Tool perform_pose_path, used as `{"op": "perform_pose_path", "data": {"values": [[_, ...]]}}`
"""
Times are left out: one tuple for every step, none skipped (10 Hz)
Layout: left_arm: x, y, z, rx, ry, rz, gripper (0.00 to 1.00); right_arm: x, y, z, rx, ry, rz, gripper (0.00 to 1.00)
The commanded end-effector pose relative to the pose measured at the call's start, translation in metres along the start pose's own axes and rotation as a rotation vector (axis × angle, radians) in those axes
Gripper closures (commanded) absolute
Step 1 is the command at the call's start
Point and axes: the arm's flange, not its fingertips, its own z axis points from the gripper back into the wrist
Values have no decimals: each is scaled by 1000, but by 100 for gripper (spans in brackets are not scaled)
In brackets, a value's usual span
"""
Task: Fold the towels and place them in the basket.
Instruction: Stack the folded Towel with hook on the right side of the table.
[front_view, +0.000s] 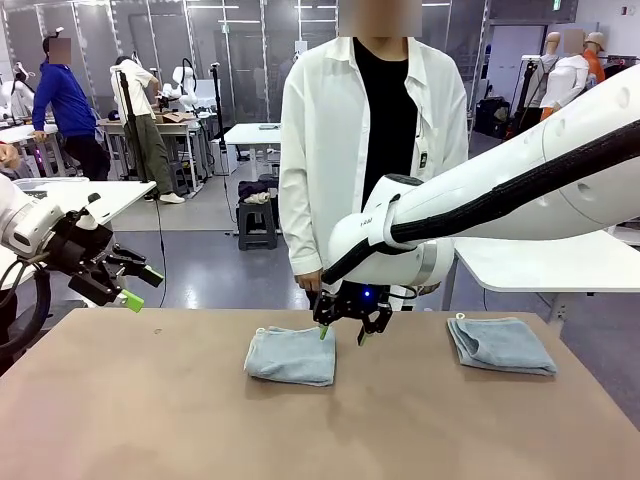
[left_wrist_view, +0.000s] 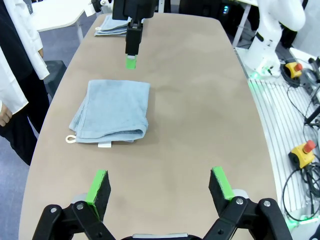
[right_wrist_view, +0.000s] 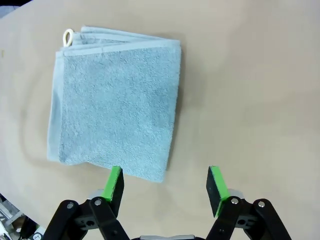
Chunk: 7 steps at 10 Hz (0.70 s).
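A folded light blue-grey towel (front_view: 291, 355) lies mid-table, its loop tag toward the person. My right gripper (front_view: 342, 333) hovers about a hand's width up by its near right corner, open and holding nothing. From the right wrist camera the same towel (right_wrist_view: 117, 97) lies ahead and to the left of the open gripper (right_wrist_view: 165, 185). A second folded towel (front_view: 501, 345) rests at the right of the table. My left gripper (front_view: 140, 287) is raised at the table's left end, open; its wrist camera looks along the table at the towel (left_wrist_view: 112, 112) beyond the gripper (left_wrist_view: 160, 187). The basket is out of view.
A person in a white shirt (front_view: 372, 150) stands at the far edge, one hand (front_view: 308, 280) close behind my right gripper. The tan table (front_view: 150, 420) is bare in front. The right arm's base (left_wrist_view: 267, 45) and emergency-stop boxes (left_wrist_view: 305, 150) sit beside the table.
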Motion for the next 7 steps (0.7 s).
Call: {"op": "perform_pose_path", "data": {"values": [[1, 0, 1, 1, 0, -3, 0, 6, 3, -19, 74, -41, -40, 16], [1, 0, 1, 1, 0, -3, 0, 11, 4, -29, 71, -56, -71, 16], [1, 0, 1, 1, 0, -3, 0, 13, 5, -40, 39, -72, -97, 16], [1, 0, 1, 1, 0, -3, 0, 14, 6, -49, 45, -73, -119, 16], [1, 0, 1, 1, 0, -3, 0, 15, 7, -55, 31, -58, -136, 16], [1, 0, 1, 1, 0, -3, 0, 17, 7, -58, 22, -57, -154, 16], [1, 0, 1, 1, 0, -3, 0, 17, 7, -58, 20, -42, -162, 16]]}}
